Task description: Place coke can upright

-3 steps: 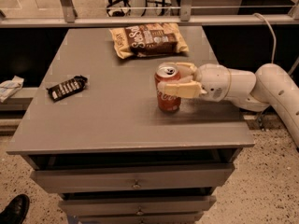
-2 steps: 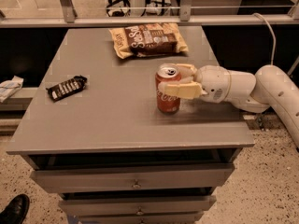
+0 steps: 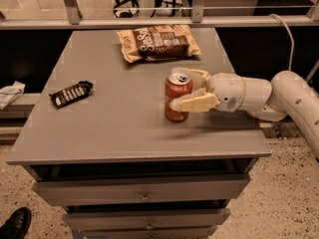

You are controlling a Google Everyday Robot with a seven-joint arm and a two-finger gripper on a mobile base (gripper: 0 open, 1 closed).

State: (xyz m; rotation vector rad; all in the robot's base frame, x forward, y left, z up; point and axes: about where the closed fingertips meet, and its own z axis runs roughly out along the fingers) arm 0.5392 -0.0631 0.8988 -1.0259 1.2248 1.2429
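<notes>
Over the last second the gripper's jaws are seen to open; the small red-orange aluminium coke can (image 3: 175, 92) with white script and a silver top is found at the same spot on the grey table (image 3: 114, 128), right of centre and toward the front edge, upright on its base. The white two-finger gripper (image 3: 179, 88) is kept around it from the right, and the jaws are open around the can, one finger across its near side and one behind its rim. The upright placement is therefore judged to be reached, with only the withdrawal left; a sideways drag on withdrawal could tip the can. As for containers, the can's pull tab is visible, but whether it is opened cannot be told. The brown-and-tan crinkled snack bag (image 3: 157, 43) is laid flat at the far edge, apparently sealed, and the small black wrapped bar (image 3: 71, 93) is left well apart at the left. The grey drawers (image 3: 144, 190) beneath are seen front-on, their contents hidden.
</notes>
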